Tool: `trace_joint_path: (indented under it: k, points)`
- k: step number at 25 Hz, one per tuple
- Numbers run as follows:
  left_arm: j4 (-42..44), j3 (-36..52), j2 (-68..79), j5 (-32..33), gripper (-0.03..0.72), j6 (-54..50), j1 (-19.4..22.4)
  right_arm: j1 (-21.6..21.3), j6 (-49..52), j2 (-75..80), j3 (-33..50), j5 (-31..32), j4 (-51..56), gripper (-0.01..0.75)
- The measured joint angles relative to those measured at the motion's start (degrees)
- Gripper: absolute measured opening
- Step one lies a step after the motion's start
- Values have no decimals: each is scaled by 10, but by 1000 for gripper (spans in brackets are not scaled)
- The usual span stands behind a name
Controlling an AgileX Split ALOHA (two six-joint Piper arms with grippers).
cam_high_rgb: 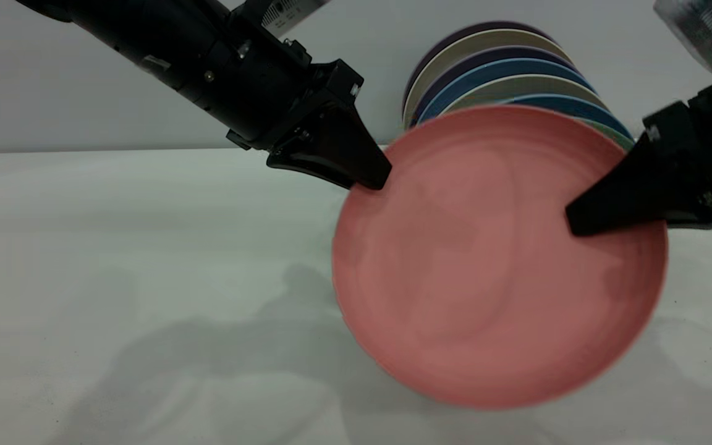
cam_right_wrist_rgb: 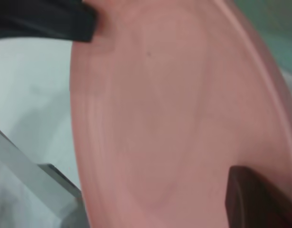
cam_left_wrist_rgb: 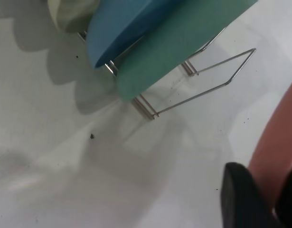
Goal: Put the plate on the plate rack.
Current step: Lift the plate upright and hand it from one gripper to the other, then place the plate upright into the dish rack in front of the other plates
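Plate held on edge above the table, just in front of the plate rack. Left gripper opening to let go at one rim side, right gripper clamped on the opposite side, probably steadying it upright for an empty slot; slot alignment unclear.

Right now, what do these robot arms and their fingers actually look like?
Both arms are matte black with blocky, bolted housings. The left gripper and right gripper end in long, flat black fingers that taper to wedge-like tips. A silvery-grey box with a printed label sits above each wrist. No cables show.
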Motion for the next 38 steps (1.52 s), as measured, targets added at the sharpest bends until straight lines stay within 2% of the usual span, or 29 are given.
trace_joint_path:
  k: [3, 5, 13, 18, 21, 27, 32, 38]
  points:
    - [-2, 0, -6, 0, 369, 0, 0, 0, 0, 0, 0, -9, -19, 79]
    - [-3, 0, -13, 0, 420, 0, 0, 0, 1, 0, -2, -13, -36, 79]
    - [27, 0, -34, 2, 443, -16, 0, 0, 75, -7, -48, -19, -192, 79]
    - [35, 0, -41, 6, 445, -20, 8, 7, 130, -65, -80, -18, -311, 79]
    - [42, 0, -41, 7, 445, -20, 9, 32, 161, -107, -86, -26, -390, 79]
    - [50, 0, -41, 6, 445, -21, 16, 126, 232, -149, -86, -68, -559, 79]
    - [49, 0, -41, 27, 445, -24, 64, 191, 343, -149, -86, -104, -724, 79]
    - [40, 0, -42, 56, 445, -24, 109, 241, 461, -149, -97, -116, -896, 79]
